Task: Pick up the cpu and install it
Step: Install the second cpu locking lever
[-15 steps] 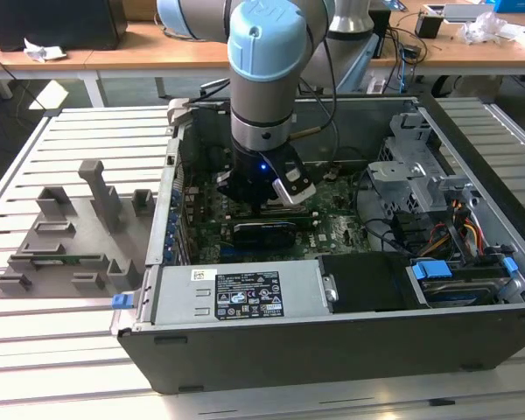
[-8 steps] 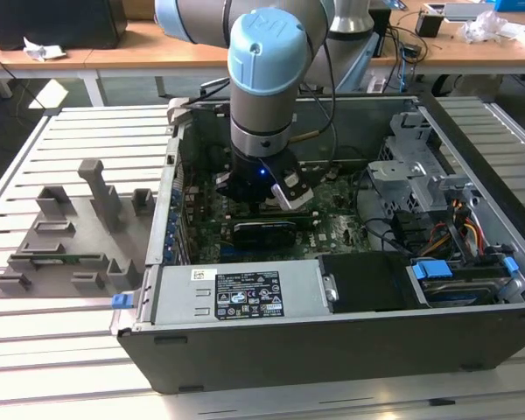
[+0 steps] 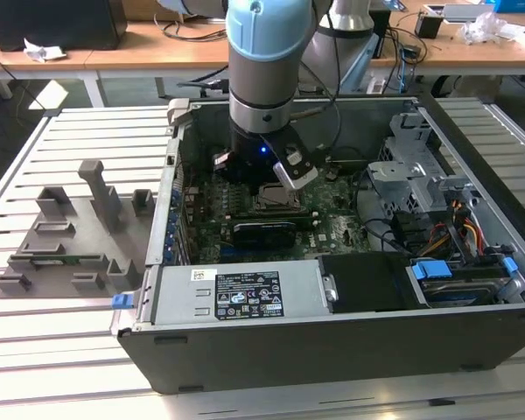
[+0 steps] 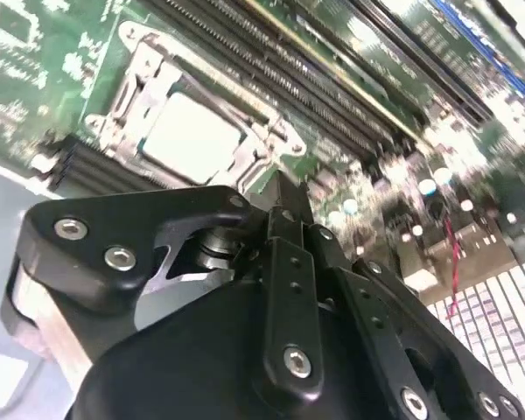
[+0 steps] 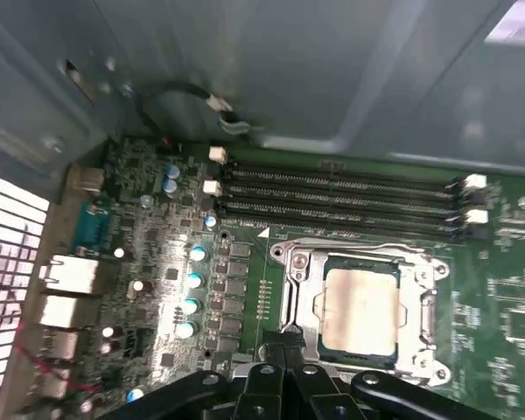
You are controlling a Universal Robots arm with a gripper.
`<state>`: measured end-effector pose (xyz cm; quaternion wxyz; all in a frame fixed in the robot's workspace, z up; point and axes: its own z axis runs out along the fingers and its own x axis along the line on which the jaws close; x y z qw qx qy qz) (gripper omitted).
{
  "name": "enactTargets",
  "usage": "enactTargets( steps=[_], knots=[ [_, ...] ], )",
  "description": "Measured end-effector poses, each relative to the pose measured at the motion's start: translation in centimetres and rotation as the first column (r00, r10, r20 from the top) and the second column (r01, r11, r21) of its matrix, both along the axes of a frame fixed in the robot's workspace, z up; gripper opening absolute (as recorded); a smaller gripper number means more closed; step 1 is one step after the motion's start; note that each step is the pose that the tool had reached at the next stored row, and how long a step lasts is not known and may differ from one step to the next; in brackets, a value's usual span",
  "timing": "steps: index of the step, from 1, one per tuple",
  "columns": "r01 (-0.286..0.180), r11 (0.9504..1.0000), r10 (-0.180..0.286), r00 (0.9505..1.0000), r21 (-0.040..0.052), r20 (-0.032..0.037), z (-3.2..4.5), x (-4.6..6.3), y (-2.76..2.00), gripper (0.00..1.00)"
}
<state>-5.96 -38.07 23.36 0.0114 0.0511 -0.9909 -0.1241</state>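
The cpu [image 5: 360,311], a small square chip with a pale silver top, lies flat inside the metal-edged socket frame [image 5: 302,262] on the green motherboard. The second wrist view also shows the cpu [image 4: 192,138] inside its frame. My gripper [image 5: 284,339] hangs just above the board at the edge of the socket, its black fingers drawn together with nothing between them. The second wrist view has the gripper [image 4: 284,194] beside the socket. In the exterior view the arm reaches down into the open computer case [image 3: 332,332], and the gripper [image 3: 267,175] hovers over the socket area.
Long black memory slots [image 5: 341,197] run alongside the socket. The case holds a power supply [image 3: 236,293] at the front and a drive cage [image 3: 411,175] with cables on the exterior view's right. A grey fixture tray [image 3: 70,236] with upright posts stands outside the case on the exterior view's left.
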Motion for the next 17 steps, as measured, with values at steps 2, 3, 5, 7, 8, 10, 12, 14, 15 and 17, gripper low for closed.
enactTargets(
  steps=[2,3,5,7,8,10,12,14,15,17],
  knots=[
    [0.000,1.0000,0.000,1.0000,-0.0002,-0.0001,1.29,0.0,0.00,0.11],
    [0.000,1.0000,0.000,1.0000,-0.0002,-0.0001,1.62,0.0,0.01,0.11],
    [0.000,1.0000,0.000,1.0000,0.0002,0.0001,1.64,0.0,0.01,0.11],
    [0.000,1.0000,0.000,1.0000,-0.0060,-0.0018,1.62,1.0,0.05,0.11],
    [0.000,1.0000,0.000,1.0000,-0.0072,-0.0047,1.49,2.1,0.12,0.11],
    [0.000,1.0000,0.000,1.0000,-0.0077,-0.0081,1.32,3.5,0.21,0.11],
    [0.001,1.0000,-0.001,1.0000,-0.0082,-0.0083,1.31,3.8,0.21,0.11],
    [0.002,0.9999,-0.002,1.0000,-0.0103,-0.0084,1.31,4.0,-0.23,0.11],
    [0.002,0.9999,-0.002,1.0000,-0.0106,-0.0084,1.30,4.0,-0.50,0.11],
    [0.002,0.9994,-0.003,1.0000,-0.0339,-0.0083,1.30,4.0,-0.72,0.11]
  ],
)
